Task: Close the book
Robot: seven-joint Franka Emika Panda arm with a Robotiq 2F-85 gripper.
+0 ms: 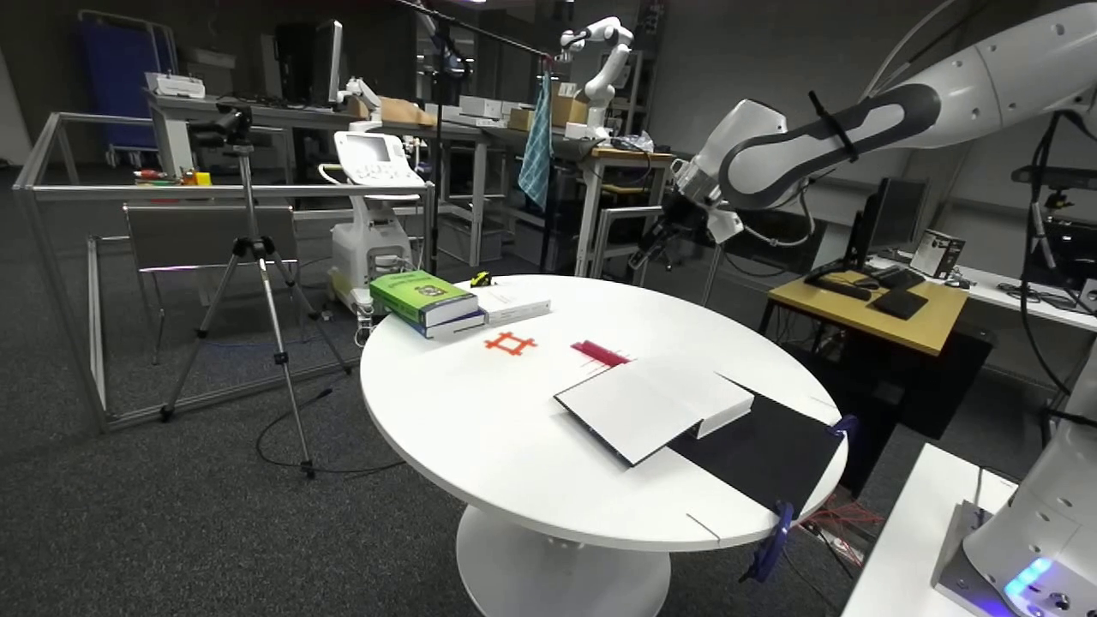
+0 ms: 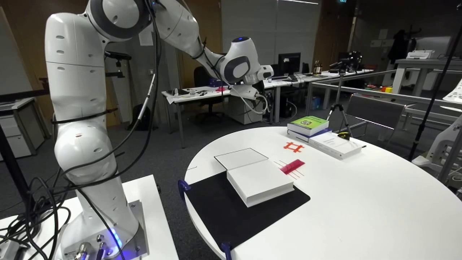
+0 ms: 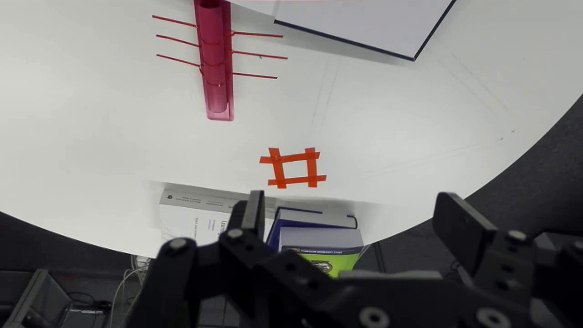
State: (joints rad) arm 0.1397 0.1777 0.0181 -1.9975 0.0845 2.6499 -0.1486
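In an exterior view, the book (image 1: pixel 664 396) lies wide open on the worktop (image 1: pixel 471 411). In an exterior view, its page block (image 2: pixel 259 180) rests partly over a black mat (image 2: pixel 231 215), a crimson piece (image 2: pixel 293 167) just beside it. Now the wrist view: fingers (image 3: pixel 462 228) spread wide apart, released, the cover's (image 3: pixel 387 27) corner peeking in up top.

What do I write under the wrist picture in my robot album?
A robot's wide-open hand, an orange hash shape, and a corner of the open book peeking in up top.
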